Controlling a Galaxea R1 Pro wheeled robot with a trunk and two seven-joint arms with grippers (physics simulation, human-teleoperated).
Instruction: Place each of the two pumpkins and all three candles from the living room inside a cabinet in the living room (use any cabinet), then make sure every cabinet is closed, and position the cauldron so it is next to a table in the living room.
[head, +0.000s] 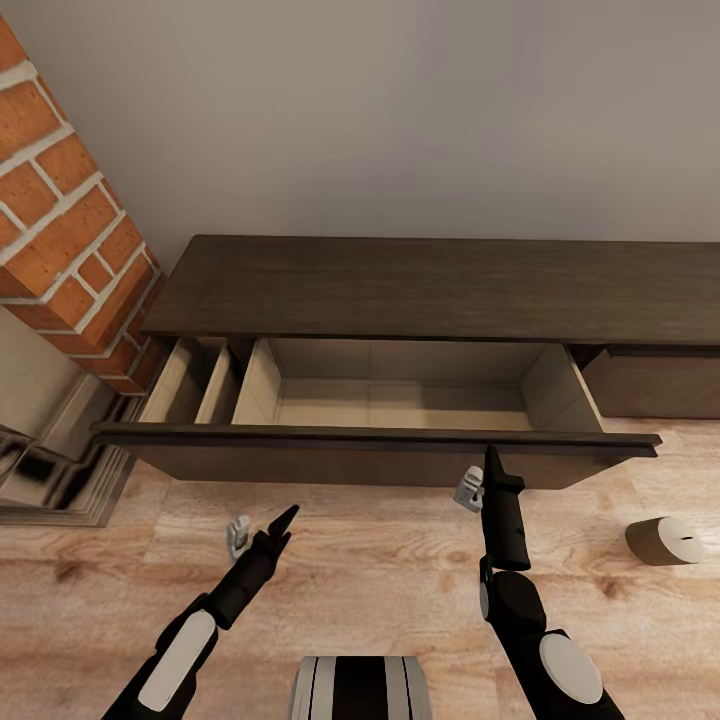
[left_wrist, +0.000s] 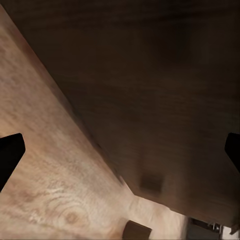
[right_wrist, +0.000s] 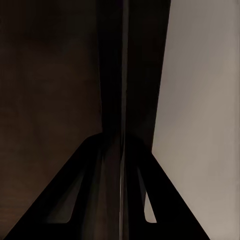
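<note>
The long dark brown cabinet (head: 430, 285) stands against the wall with a wide drawer (head: 400, 405) pulled out; its pale beige inside holds nothing that I can see. One beige candle (head: 665, 540) stands upright on the wood floor, right of the drawer. My left gripper (head: 285, 520) hovers low over the floor in front of the drawer front (left_wrist: 165, 90), open and empty, its fingers (left_wrist: 10, 155) wide apart. My right gripper (head: 491, 458) is shut, its tip up against the drawer front's upper edge (right_wrist: 117, 75). Pumpkins, cauldron and table are out of view.
A red brick chimney column (head: 70, 220) and the shiny fireplace base (head: 50, 470) stand at the left, close to the drawer's left end. A second, shut drawer front (head: 655, 385) is at the right. Wood floor (head: 380, 580) spreads out in front of the cabinet.
</note>
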